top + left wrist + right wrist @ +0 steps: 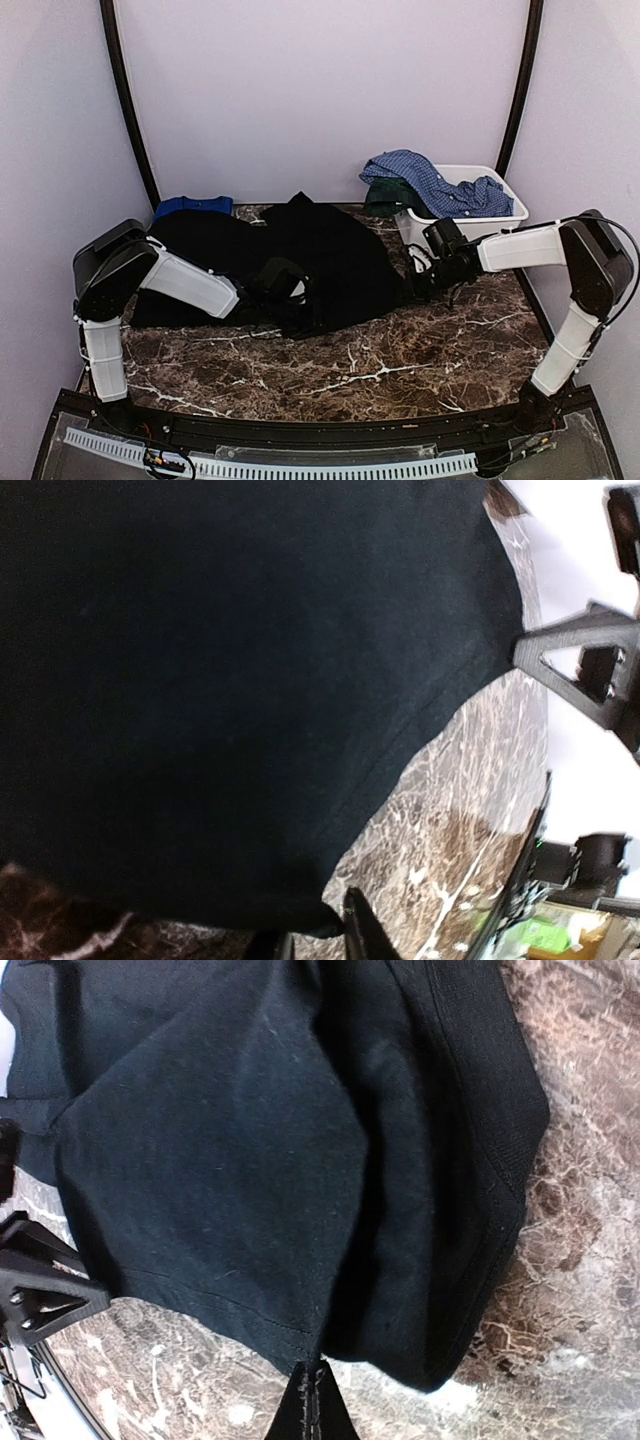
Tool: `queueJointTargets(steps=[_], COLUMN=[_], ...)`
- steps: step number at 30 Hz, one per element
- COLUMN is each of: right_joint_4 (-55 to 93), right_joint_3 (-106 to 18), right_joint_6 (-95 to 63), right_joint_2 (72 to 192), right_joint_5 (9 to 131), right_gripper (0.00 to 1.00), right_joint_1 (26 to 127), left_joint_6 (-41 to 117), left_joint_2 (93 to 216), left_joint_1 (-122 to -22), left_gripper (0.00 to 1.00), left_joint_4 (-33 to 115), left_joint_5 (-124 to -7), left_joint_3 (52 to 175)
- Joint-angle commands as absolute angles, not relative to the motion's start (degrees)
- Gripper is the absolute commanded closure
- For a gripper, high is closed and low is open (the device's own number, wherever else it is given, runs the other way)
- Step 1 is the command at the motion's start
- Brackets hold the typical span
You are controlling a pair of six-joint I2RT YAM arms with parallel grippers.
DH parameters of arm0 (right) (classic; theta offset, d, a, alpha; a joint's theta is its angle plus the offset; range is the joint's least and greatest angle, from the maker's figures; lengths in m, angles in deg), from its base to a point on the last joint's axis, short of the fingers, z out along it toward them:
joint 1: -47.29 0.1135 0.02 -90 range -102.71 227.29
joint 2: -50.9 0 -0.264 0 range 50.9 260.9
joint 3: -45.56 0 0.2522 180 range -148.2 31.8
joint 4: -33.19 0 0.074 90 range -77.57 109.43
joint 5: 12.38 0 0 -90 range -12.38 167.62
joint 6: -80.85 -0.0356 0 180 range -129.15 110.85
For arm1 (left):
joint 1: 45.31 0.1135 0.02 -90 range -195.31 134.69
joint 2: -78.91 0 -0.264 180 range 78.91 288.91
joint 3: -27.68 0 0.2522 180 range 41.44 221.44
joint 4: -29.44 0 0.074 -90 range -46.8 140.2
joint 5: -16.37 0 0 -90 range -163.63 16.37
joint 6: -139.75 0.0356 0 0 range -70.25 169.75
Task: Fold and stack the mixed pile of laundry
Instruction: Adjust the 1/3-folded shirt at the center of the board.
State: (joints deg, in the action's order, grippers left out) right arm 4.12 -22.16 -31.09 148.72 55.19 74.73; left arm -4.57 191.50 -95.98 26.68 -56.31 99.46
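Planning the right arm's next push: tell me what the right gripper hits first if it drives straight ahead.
The black garment. The right gripper is shut at its hem, seemingly pinching it, so cloth comes first; anything beyond is hidden.

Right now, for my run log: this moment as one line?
item: black garment | left end effector: at hem, grip unclear | right end effector: shut on hem
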Motion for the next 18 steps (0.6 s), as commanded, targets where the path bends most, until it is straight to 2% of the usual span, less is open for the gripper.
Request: queueJointTargets(steps=[1,2,8,18], right_joint_4=[3.3,3.3,3.1,2.2], right_joint_3=[-23.4,-23.8,-28.0,-46.1], right_joint_6=[-31.2,-31.2,-30.7,-27.9], right_joint_2=[145.0,144.3,143.9,156.3], right_joint_5=[54.5,54.4,55.0,55.6], right_gripper=[1.0,1.0,1.0,1.0], right_joint_1=[75.0,75.1,74.9,75.0], left_joint_6=[-5.7,-5.5,-2.5,-0.8], left_joint_2=[190.5,189.1,182.4,180.0], left_joint_1=[-96.3,-96.4,-95.0,-83.0], left_gripper=[0.96,0.99,1.0,1.0], left_joint_4=[26.1,26.4,28.9,29.2], left_joint_5=[-55.4,-55.9,-57.2,-53.5], left_joint_3=[98.5,98.4,100.0,101.9])
